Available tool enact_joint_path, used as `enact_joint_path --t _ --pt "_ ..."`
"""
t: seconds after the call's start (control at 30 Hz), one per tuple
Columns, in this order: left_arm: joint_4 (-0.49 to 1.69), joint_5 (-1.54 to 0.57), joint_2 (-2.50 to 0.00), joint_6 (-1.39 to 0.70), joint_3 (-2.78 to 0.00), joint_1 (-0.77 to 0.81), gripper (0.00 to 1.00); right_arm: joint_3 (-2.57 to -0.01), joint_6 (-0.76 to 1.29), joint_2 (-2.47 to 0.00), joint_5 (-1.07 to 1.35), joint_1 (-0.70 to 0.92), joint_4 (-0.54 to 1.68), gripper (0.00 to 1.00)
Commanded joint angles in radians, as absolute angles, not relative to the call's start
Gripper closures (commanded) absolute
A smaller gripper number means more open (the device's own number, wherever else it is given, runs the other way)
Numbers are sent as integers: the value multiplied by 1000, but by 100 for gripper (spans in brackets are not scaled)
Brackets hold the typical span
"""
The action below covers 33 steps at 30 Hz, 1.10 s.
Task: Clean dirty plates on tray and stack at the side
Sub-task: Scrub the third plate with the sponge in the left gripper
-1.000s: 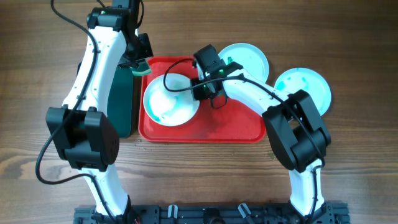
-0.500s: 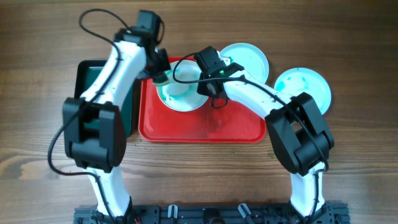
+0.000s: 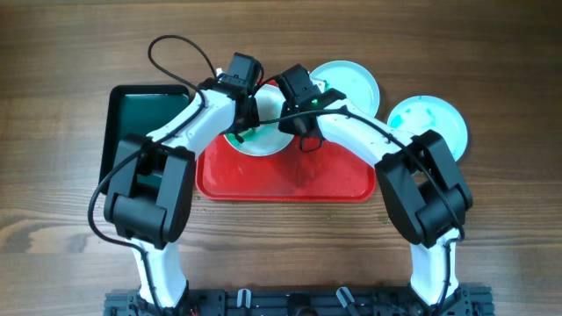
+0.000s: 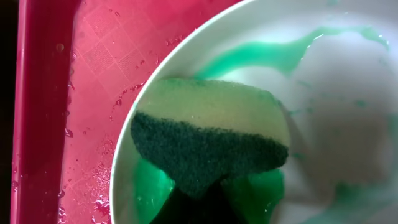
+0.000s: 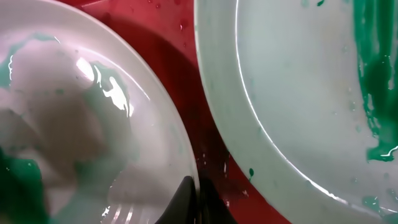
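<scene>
One plate (image 3: 263,140) with green smears lies on the red tray (image 3: 299,180), mostly hidden under both grippers. My left gripper (image 3: 245,116) is shut on a yellow-and-green sponge (image 4: 211,137) and presses it into that plate (image 4: 348,124). My right gripper (image 3: 291,116) is shut on the plate's right rim (image 5: 93,124); its jaws (image 5: 196,199) pinch the edge. A second plate (image 3: 351,83) overlaps the tray's far right corner and shows green streaks in the right wrist view (image 5: 298,81). A third plate (image 3: 430,123) lies on the table to the right.
A dark green tray (image 3: 140,123) stands left of the red tray, with no sponge in it. The red tray's near half is wet and bare. Wet tray floor (image 4: 93,74) shows left of the plate. The wooden table (image 3: 70,211) surrounds both trays.
My left arm has swung right from the green tray with the sponge and brought it down onto the plate. The right gripper has kept its hold on the rim.
</scene>
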State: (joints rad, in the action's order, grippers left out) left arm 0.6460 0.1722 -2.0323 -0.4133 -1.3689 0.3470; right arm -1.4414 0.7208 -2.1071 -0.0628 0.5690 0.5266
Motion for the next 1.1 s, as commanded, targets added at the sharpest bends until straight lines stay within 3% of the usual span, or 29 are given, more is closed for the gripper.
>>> enact_joint_path --t 0.0,0.17,0.33,0.4,0.6,0.7,0.83,1.07 --pt "588 297 -2043 -342 -1337 307 96 -1419 682 -2104 -50 562 528 96" --pt "556 261 -2043 -164 -1337 297 96 -1419 679 -2104 -51 561 527 96" --pt "730 -307 -2042 104 -1337 308 96 -1419 656 -2104 -50 551 516 96" --pt "803 -437 -2042 183 -1337 308 96 -1419 657 -2104 -42 541 516 96" --pt "810 -519 -2042 205 -1337 307 96 -1419 657 -2104 -21 532 517 96" --pt "729 -363 -2042 85 -1337 304 96 -1419 656 -2104 -20 532 518 96" --pt "691 21 -2042 -112 -1337 304 96 -1419 654 -2104 -21 532 518 96" --pt "646 329 -2042 -143 -1337 304 96 -1418 654 -2104 -21 532 518 96"
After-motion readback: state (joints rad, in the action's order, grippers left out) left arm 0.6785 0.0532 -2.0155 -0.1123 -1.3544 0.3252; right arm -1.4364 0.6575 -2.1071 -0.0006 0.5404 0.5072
